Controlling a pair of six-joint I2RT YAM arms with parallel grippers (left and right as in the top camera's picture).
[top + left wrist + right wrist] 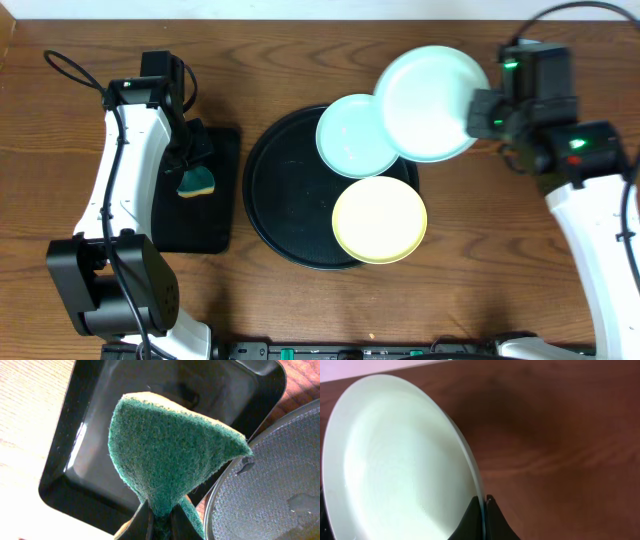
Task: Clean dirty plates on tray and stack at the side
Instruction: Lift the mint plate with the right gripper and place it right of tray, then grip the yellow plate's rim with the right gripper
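My right gripper is shut on the rim of a pale mint plate and holds it raised above the round black tray's far right edge; in the right wrist view the plate fills the left side between my fingers. A second mint plate and a pale yellow plate lie on the tray. My left gripper is shut on a green and yellow sponge, seen close in the left wrist view, above the rectangular tray.
A smaller black rectangular tray lies left of the round tray, also in the left wrist view. The round tray's rim shows at the right there. Wooden table all around.
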